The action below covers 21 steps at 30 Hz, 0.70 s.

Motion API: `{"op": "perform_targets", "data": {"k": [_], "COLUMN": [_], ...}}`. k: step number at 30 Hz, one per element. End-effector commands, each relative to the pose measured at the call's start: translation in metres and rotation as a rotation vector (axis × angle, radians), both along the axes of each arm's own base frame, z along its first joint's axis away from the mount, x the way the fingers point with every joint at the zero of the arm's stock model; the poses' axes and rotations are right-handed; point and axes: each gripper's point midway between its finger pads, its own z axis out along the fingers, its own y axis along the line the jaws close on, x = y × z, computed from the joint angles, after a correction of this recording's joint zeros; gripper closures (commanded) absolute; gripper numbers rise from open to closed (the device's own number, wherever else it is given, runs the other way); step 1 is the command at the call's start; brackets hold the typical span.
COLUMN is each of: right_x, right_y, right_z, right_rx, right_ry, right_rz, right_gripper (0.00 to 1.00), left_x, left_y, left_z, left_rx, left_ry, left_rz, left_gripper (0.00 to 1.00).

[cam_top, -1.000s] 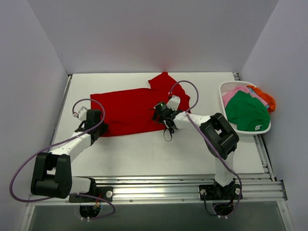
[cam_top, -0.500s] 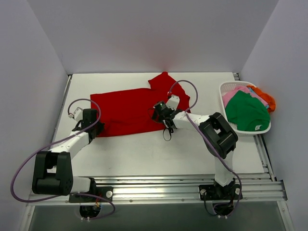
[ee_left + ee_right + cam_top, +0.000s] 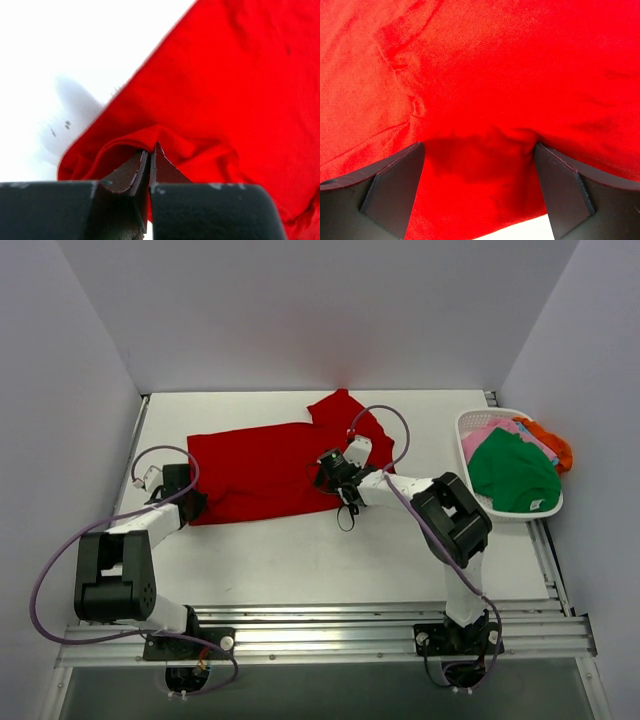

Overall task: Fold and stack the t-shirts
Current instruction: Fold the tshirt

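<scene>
A bright red t-shirt (image 3: 265,470) lies spread on the white table, one sleeve reaching to the back. My left gripper (image 3: 192,504) is at the shirt's near left corner, shut on a pinch of its red cloth (image 3: 150,137). My right gripper (image 3: 327,477) rests on the shirt's near right part, open, with red cloth (image 3: 480,165) lying between its two fingers. A green t-shirt (image 3: 512,472), a pink one (image 3: 485,436) and an orange one (image 3: 550,443) lie in the basket at the right.
A white slatted basket (image 3: 470,423) stands at the table's right edge. Grey walls close the left, back and right. A metal rail (image 3: 380,628) runs along the near edge. A black loop of cable (image 3: 346,517) hangs under the right wrist.
My left gripper has moved left along the table, pulling the shirt's near left corner out to the left. The right gripper has stayed nearly still on the shirt.
</scene>
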Motion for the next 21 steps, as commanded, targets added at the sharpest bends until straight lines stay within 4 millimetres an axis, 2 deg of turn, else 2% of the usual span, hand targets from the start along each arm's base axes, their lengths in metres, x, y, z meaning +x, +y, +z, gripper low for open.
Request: {"op": "perform_targets", "data": {"k": [1,4,5,7,9,10,11,12,13,19,21], "right_x": [0.002,0.002,0.002,0.003,0.003,0.003,0.003,0.003,0.003,0.003,0.003], "right_y": [0.005,0.005,0.005,0.006,0.006,0.006,0.006,0.006,0.006,0.007,0.008], "right_z": [-0.006,-0.007,-0.007,-0.008,-0.008,-0.009,-0.01,-0.01,-0.011,-0.012,-0.012], "right_rx": [-0.014,-0.016,-0.016,-0.016,-0.017,-0.017,-0.017,-0.018,-0.019,-0.015,-0.015], "right_ry": [0.008,0.009,0.009,0.009,0.009,0.009,0.01,0.012,0.013,0.013,0.013], "right_rz": [0.005,0.006,0.006,0.006,0.007,0.007,0.006,0.008,0.008,0.01,0.012], "right_gripper": [0.15,0.15,0.15,0.15,0.15,0.15,0.15,0.15,0.15,0.15,0.15], "left_x": [0.029,0.031,0.039,0.043,0.045,0.046,0.047,0.048,0.05,0.059,0.062], "left_y": [0.013,0.022,0.025,0.031,0.033,0.037,0.037,0.038,0.042,0.067,0.075], "left_z": [0.018,0.011,0.016,0.016,0.014,0.015,0.014,0.015,0.017,0.026,0.024], "left_rx": [-0.037,-0.064,-0.07,-0.085,-0.103,-0.107,-0.123,-0.129,-0.129,-0.172,-0.181], "left_ry": [-0.095,-0.078,-0.111,-0.121,-0.125,-0.131,-0.132,-0.139,-0.15,-0.194,-0.192], "left_rz": [0.04,0.059,0.063,0.076,0.074,0.083,0.085,0.086,0.094,0.159,0.18], "left_gripper": [0.92,0.83,0.81,0.67,0.44,0.22,0.1,0.03,0.06,0.06,0.06]}}
